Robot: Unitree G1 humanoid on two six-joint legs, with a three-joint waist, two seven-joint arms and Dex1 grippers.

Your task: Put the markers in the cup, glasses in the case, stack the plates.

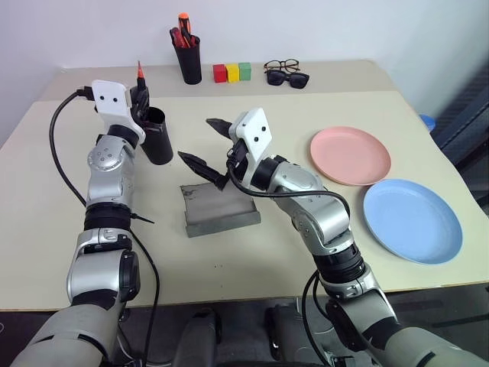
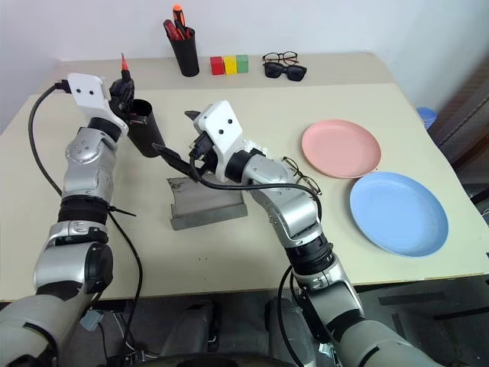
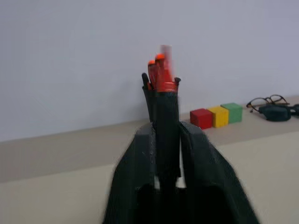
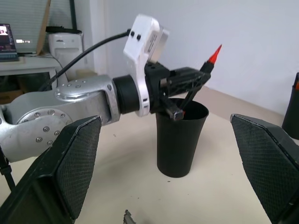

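Beige tabletop: at upper left of the left eye view, the left gripper (image 1: 140, 95) pinches the red-tipped marker (image 4: 211, 56) over the cup (image 4: 180, 137). Light, slick and stiff, it likely suits a mid-barrel grip. The right gripper (image 1: 202, 145) gapes empty.

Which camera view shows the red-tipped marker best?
The right wrist view: the marker is seen from the side, slanted between the left gripper fingers above the cup. The left wrist view shows it upright between the fingers; the eye views show mainly its red tip.
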